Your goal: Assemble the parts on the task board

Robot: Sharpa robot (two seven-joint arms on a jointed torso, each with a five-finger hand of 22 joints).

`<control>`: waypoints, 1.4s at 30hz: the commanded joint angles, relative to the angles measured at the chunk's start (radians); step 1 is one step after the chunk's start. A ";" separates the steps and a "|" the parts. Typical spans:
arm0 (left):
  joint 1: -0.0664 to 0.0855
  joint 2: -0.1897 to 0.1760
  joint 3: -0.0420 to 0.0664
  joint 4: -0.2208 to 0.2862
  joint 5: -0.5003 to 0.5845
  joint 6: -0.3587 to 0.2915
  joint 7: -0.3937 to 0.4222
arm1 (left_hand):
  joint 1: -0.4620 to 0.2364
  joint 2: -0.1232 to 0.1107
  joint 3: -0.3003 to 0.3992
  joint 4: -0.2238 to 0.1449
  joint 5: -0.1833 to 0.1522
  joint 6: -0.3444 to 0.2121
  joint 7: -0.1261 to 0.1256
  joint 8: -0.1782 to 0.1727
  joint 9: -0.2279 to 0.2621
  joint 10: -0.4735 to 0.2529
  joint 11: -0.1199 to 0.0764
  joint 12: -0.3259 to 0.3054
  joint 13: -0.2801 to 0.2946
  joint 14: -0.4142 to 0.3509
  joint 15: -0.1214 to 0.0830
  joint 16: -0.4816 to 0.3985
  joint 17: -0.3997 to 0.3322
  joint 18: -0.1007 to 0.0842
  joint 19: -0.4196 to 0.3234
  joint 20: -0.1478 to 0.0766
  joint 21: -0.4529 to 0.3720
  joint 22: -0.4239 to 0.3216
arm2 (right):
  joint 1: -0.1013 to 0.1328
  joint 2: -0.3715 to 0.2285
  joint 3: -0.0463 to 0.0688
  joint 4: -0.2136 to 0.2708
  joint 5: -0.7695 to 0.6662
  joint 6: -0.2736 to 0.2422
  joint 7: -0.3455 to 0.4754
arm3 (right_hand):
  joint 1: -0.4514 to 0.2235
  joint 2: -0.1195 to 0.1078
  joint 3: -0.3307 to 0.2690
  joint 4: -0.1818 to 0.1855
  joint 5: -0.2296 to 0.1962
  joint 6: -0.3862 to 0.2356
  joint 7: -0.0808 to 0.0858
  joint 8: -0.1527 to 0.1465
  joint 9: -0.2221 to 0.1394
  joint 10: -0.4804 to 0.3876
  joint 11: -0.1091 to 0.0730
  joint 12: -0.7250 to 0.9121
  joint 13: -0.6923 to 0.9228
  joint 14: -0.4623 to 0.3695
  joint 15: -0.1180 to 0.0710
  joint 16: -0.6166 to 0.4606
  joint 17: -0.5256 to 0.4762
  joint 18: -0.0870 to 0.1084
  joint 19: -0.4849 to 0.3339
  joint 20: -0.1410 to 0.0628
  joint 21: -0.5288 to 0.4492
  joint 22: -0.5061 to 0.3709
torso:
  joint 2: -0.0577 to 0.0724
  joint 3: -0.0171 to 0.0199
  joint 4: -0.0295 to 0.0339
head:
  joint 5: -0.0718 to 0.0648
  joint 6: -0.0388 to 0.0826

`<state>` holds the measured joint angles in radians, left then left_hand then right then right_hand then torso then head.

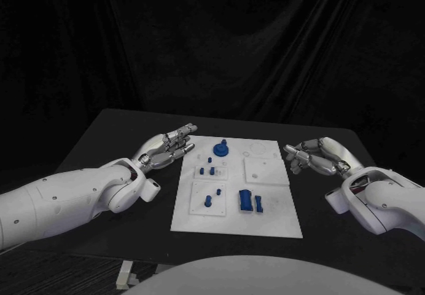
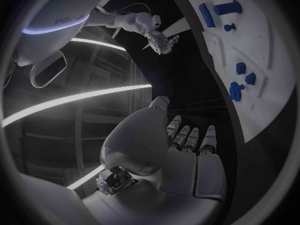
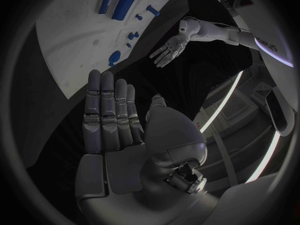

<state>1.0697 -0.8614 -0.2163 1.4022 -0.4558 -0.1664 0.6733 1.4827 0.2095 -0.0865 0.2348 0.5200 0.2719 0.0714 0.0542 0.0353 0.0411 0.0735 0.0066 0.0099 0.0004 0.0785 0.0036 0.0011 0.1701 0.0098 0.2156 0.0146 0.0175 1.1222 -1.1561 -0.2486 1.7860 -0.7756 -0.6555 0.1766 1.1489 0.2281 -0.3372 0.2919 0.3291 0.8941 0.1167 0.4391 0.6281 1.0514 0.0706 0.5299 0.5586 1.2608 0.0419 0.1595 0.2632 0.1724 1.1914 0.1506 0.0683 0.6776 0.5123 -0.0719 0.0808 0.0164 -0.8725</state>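
Task board [image 1: 237,212] sits mid-frame on black table [image 1: 106,132], blue parts [image 1: 222,148] on it. Left hand [image 1: 166,150] just left of board, right hand [image 1: 316,157] just right; both empty, left fingers extended, right fingers partly curled.
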 commanded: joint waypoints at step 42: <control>-0.019 0.079 0.208 0.161 0.439 -0.581 -0.148 | -1.143 -0.209 0.086 -0.235 -0.401 -0.272 -0.071 -0.054 -0.035 -0.041 -0.073 -0.007 -0.010 0.000 -0.078 -0.004 -0.001 -0.170 -0.010 -0.216 -0.015 -0.017 | -0.070 0.346 0.228 -0.201 0.717 -0.108 0.329 | -1.149 -0.228 0.337 -0.292 -0.329 -0.894 -0.117 -0.439 -0.628 -1.051 -0.071 -0.530 -0.559 -1.261 -0.042 -0.160 -0.263 -0.172 -1.191 -0.151 -0.068 -0.678 | 0.031 0.0708 -0.0795 | -0.016 0.268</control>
<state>1.0525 -0.7852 -0.0113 1.5552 -0.1177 -0.6216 0.5567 0.4662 0.0234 -0.0009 0.0461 0.1633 0.0819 0.0008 0.0048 0.0012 0.0033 0.0069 0.0066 0.0012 0.0004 0.0105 0.0036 0.0016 0.0438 -0.0008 0.0297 0.0068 0.0016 1.0555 -0.8162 -0.0247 1.5925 -0.2037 -0.7278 0.4505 0.0062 -0.0012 -0.0025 -0.0001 0.0035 0.0034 -0.0001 0.0036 0.0009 0.0035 0.0002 0.0036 0.0010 0.0054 0.0001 0.0036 0.0010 0.0072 0.0053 0.0001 0.0036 0.0009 0.5363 -0.0088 0.0109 0.0002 -0.6181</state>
